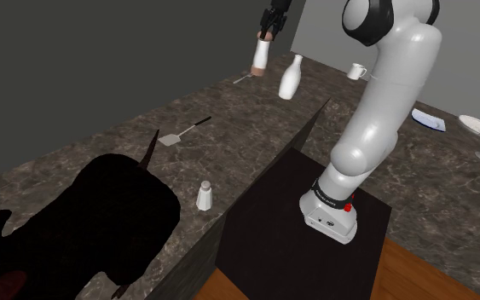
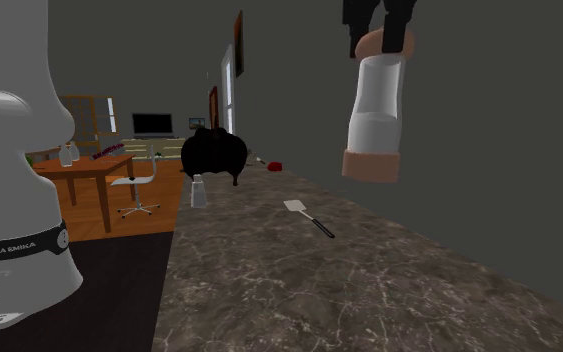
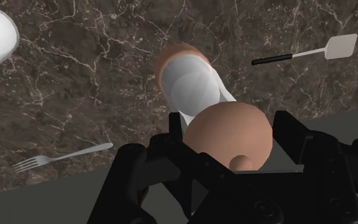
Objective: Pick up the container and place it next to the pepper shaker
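Shoulder view: high behind the stand (image 1: 263, 226), looking down the tabletop (image 1: 238, 128). Second exterior view: low, seemingly beside the arm (image 2: 9, 200), facing along it. Wrist view: close above. All share the spatula (image 1: 187, 129).

Watching remotely, I count on or above the dark veined stone counter (image 1: 101, 158) one white cylindrical container with tan end caps (image 1: 261, 56), one white narrow-necked bottle (image 1: 291, 78), one white handled mug (image 1: 358, 72), one grey fork (image 3: 63, 156), one black-handled white spatula (image 1: 185, 130), one small white shaker (image 1: 205, 196) and one bulky black shape (image 1: 101, 222).
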`<state>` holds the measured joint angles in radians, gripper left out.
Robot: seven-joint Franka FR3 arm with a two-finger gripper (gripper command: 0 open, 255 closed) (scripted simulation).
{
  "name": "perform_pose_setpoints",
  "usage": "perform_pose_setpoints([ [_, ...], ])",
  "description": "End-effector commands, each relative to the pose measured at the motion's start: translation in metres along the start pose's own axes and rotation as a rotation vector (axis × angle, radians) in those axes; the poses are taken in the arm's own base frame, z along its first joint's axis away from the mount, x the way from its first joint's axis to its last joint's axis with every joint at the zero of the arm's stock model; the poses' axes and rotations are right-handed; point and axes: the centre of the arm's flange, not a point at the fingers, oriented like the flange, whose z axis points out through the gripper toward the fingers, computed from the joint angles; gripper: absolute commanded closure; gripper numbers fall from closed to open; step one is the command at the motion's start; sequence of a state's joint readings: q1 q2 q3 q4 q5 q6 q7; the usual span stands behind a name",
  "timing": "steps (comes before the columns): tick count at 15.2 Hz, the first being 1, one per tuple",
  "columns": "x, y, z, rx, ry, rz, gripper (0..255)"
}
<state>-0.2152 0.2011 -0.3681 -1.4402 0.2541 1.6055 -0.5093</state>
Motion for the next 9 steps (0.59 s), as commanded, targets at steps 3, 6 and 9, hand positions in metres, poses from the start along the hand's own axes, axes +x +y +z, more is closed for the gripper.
perform_pose_setpoints([
  [3, 0.001, -0.003, -0.021, 0.000, 0.000, 0.000, 255],
  [6, 0.002, -0.006, -0.036, 0.000, 0.000, 0.000, 255],
  [9, 0.003, -0.009, -0.052, 0.000, 0.000, 0.000, 255],
])
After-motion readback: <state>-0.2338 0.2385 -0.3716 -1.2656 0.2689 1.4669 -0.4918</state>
